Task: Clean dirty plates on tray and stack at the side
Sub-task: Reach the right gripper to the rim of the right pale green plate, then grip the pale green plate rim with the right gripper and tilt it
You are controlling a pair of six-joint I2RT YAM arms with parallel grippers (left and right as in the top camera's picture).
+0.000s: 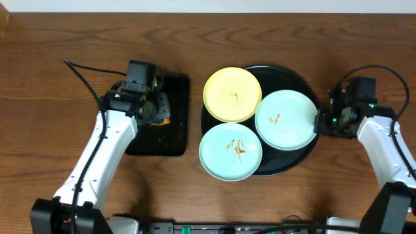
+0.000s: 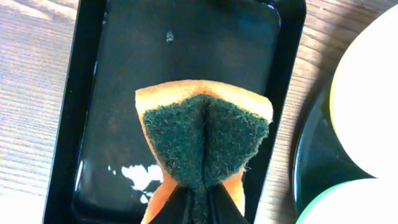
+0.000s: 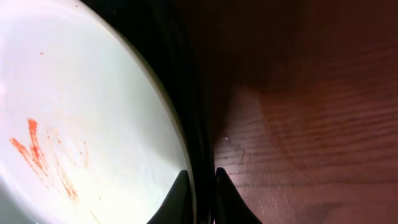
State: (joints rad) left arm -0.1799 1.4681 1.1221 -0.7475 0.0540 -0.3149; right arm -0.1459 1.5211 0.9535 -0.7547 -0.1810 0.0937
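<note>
On the one round tray (image 1: 292,77) lay one yellow plate (image 1: 232,94) and two mint plates (image 1: 286,119) (image 1: 230,151), all three smeared orange. The left claw (image 2: 193,205) pinched one sponge (image 2: 205,134) above the rectangular tray (image 1: 156,140) on the bench (image 1: 65,39); the right claw (image 3: 203,186) was clamped on the right mint plate's right rim

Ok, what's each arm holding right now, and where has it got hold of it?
The left tool pinches the sponge at its near edge, folding it. The right tool is closed on the rim of the right mint plate.
</note>
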